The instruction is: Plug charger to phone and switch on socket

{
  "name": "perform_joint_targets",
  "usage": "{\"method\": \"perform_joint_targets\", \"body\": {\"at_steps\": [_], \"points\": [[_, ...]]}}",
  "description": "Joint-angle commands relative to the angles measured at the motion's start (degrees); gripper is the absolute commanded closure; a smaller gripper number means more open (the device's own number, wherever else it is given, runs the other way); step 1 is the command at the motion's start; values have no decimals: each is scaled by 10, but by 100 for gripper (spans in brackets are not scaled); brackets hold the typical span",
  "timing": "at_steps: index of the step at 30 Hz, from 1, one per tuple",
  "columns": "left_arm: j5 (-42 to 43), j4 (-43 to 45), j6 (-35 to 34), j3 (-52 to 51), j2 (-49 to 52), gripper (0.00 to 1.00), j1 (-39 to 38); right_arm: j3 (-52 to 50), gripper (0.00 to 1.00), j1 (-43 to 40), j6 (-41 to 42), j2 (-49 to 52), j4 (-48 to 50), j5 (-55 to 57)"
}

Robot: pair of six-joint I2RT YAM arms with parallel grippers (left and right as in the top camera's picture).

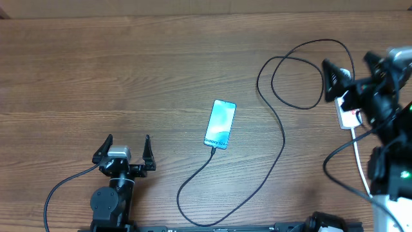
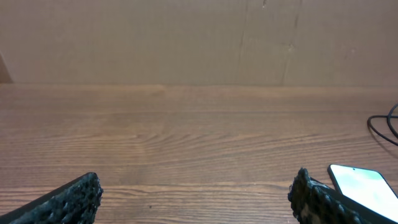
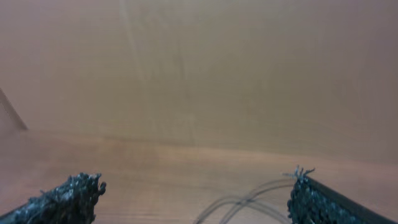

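Observation:
The phone [image 1: 220,124] lies at the table's middle with its blue-cyan screen up; its corner shows in the left wrist view [image 2: 365,186]. The black charger cable [image 1: 273,116] meets the phone's near end, runs in a curve to the front and loops back toward the right. The white socket strip [image 1: 349,116] lies at the right edge, mostly hidden under my right arm. My right gripper [image 1: 351,67] is open above the strip and the cable loops [image 3: 261,202]. My left gripper [image 1: 124,147] is open and empty at the front left, well left of the phone.
The strip's white cord [image 1: 360,164] runs toward the front at the right edge. A cardboard-coloured wall [image 2: 199,37] stands behind the wooden table [image 1: 129,71].

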Motion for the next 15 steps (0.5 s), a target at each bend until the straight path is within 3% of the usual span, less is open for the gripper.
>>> {"method": "perform_joint_targets", "body": {"at_steps": [1, 8, 15], "points": [[9, 0, 8, -2, -5, 0, 3, -88, 0, 27, -1, -56, 54, 3], [9, 0, 8, -2, -5, 0, 3, -241, 0, 65, -2, -155, 155, 8], [9, 0, 8, -2, -5, 0, 3, -332, 0, 106, -2, -258, 156, 65]]}}
